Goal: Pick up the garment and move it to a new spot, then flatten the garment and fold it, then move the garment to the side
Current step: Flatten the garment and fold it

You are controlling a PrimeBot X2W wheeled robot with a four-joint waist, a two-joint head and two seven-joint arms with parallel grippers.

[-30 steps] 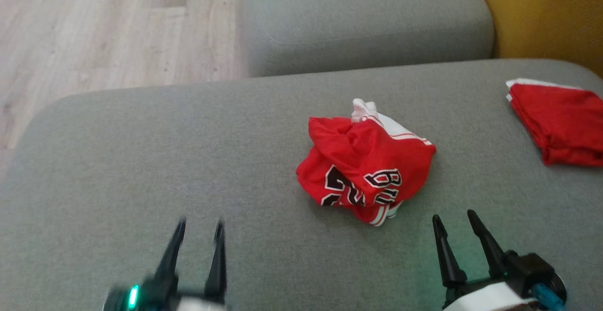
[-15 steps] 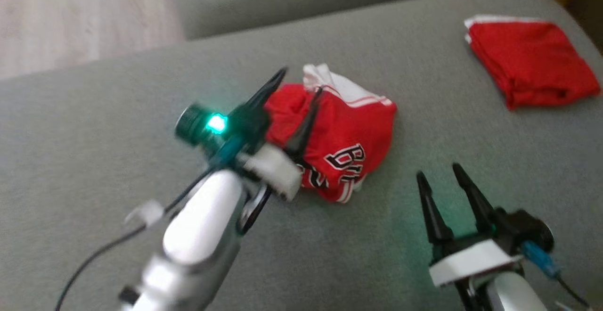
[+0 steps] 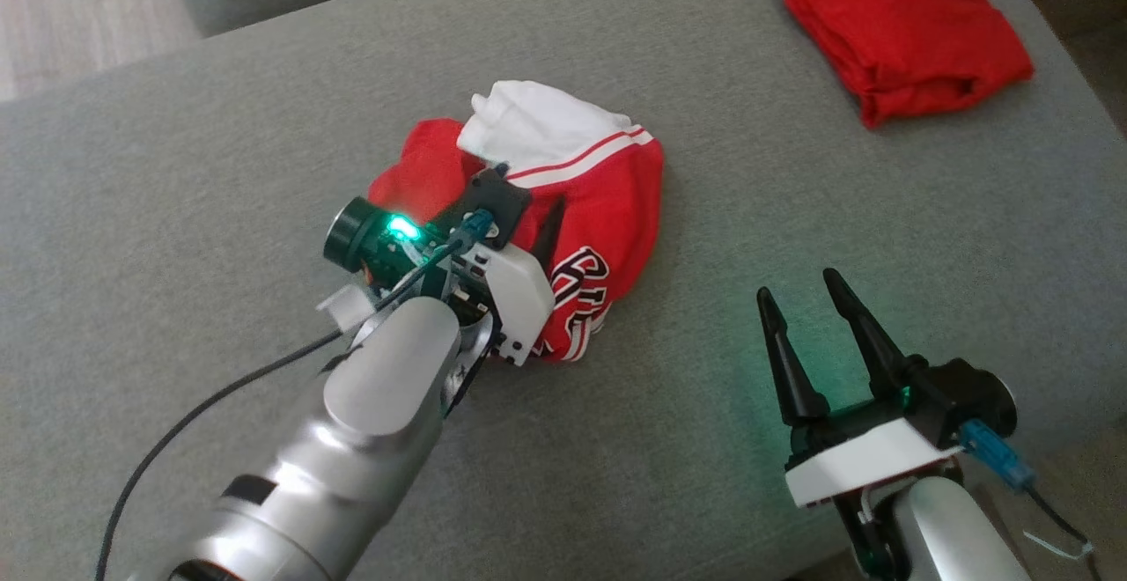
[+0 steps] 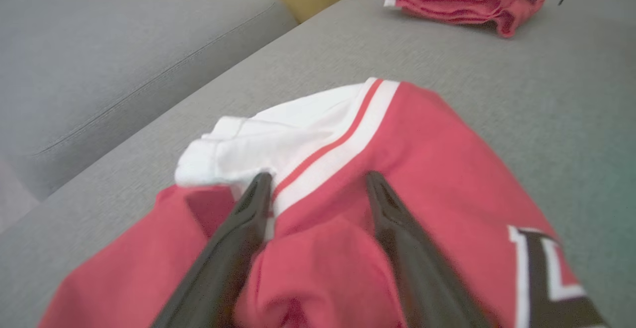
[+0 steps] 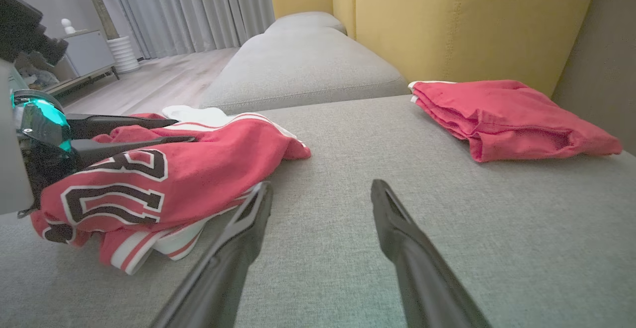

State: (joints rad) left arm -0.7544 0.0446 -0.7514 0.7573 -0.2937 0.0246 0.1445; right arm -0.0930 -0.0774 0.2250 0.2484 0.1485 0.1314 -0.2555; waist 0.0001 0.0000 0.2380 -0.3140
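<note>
One reach onto the crumpled red jersey (image 3: 616,202)
The left end effector (image 4: 318,181), spread, has come over it; the right end effector (image 3: 797,286), also spread, stays beside it.

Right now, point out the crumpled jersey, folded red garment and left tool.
crumpled jersey (image 3: 621,198): head view, red panel.
folded red garment (image 3: 898,26): head view, top layer.
left tool (image 4: 318,178): left wrist view, between fingertips.
</note>
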